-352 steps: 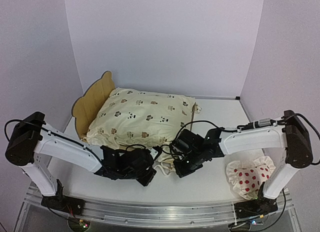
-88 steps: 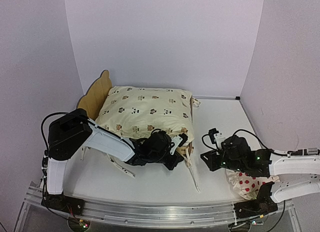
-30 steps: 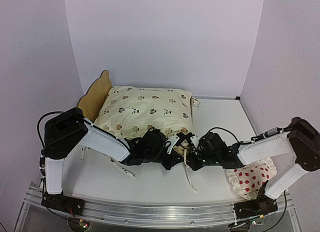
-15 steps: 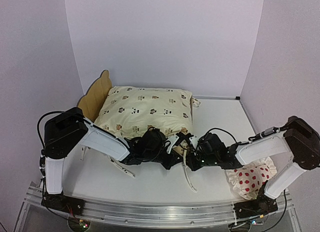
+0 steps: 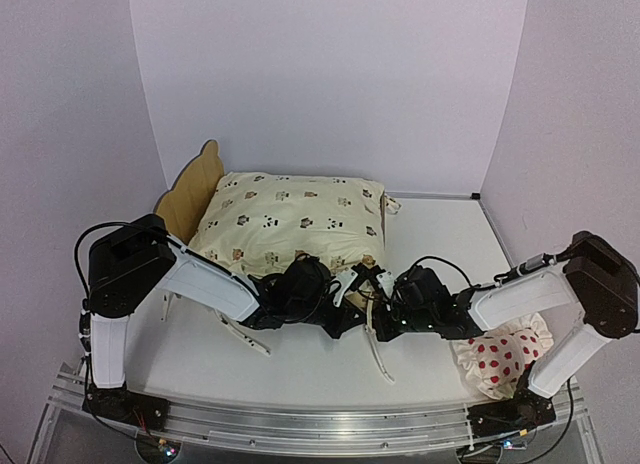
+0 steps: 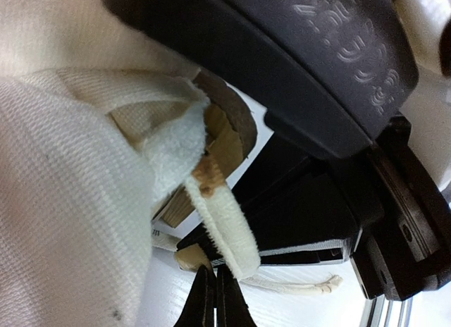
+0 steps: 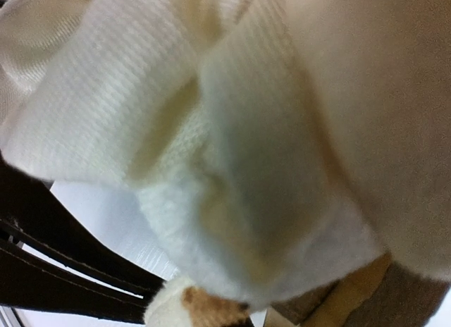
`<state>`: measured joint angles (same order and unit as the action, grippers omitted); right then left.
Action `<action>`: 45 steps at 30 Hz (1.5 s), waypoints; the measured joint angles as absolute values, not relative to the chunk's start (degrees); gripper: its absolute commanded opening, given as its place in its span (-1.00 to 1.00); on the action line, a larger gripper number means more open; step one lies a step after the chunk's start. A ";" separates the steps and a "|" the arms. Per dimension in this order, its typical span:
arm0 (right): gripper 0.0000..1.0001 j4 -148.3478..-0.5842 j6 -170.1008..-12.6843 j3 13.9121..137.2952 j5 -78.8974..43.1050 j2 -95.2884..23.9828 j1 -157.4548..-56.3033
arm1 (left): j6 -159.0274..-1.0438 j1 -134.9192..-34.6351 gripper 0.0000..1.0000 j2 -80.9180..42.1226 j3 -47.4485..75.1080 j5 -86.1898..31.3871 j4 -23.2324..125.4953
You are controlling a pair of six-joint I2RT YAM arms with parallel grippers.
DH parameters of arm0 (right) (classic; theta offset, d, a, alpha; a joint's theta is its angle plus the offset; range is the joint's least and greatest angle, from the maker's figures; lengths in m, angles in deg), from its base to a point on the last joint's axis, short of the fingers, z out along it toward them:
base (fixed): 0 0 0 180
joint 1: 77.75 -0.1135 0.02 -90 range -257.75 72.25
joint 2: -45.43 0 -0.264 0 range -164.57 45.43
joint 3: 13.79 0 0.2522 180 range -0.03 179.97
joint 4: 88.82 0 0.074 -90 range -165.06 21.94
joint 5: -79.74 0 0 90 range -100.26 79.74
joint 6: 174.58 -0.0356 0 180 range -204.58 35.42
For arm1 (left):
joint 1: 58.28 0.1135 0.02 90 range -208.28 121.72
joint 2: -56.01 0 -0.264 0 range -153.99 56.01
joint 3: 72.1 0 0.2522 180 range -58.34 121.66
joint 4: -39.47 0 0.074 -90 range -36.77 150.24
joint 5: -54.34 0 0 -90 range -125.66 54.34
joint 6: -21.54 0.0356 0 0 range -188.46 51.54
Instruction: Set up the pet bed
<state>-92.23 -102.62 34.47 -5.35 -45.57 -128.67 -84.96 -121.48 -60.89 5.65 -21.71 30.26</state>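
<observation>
The pet bed shows its plywood headboard (image 5: 189, 192) at the left. A cream cover with animal prints (image 5: 290, 222) lies over the frame. Both grippers meet at the bed's near foot corner. My left gripper (image 5: 343, 302) is shut, its fingertips (image 6: 204, 302) pressed together beside a white tie strap (image 6: 224, 221) and the plywood edge (image 6: 224, 133), with a bit of cream strap between them. My right gripper (image 5: 380, 312) faces it from the right. Cream fabric (image 7: 232, 130) fills the right wrist view and hides its fingers; a bit of plywood (image 7: 352, 299) shows below. A loose strap (image 5: 377, 346) trails onto the table.
A white pillow with red dots (image 5: 500, 359) lies at the near right, under the right arm's elbow. Purple walls close in behind and on both sides. The metal rail (image 5: 300, 424) with the arm bases runs along the near edge.
The right gripper has closed at the bed's foot corner. Before that the right arm swung in from beside the dotted pillow. The left arm has moved too.
</observation>
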 measured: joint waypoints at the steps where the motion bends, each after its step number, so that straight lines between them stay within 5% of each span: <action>1: -1.00 -92.23 -102.62 34.47 -5.32 -45.57 -128.67 | -84.97 -121.48 -1.00 -60.89 5.65 -21.69 30.25; 5: -1.00 -92.28 -102.64 34.45 -5.17 -45.57 -128.67 | -84.98 -121.48 -0.94 -60.76 5.65 -21.69 30.54; 12: -1.00 -93.15 -103.15 33.31 -4.03 -44.75 -128.67 | -85.77 -121.50 -0.12 -58.46 4.91 -21.74 31.53; 20: -1.00 -93.02 -106.27 32.94 -1.83 -43.01 -128.69 | -87.23 -121.94 0.30 -52.71 1.55 -23.47 34.00; 45: -1.00 -92.58 -123.15 30.16 0.93 -39.98 -128.89 | -97.41 -128.84 0.33 -59.00 4.44 -28.31 37.84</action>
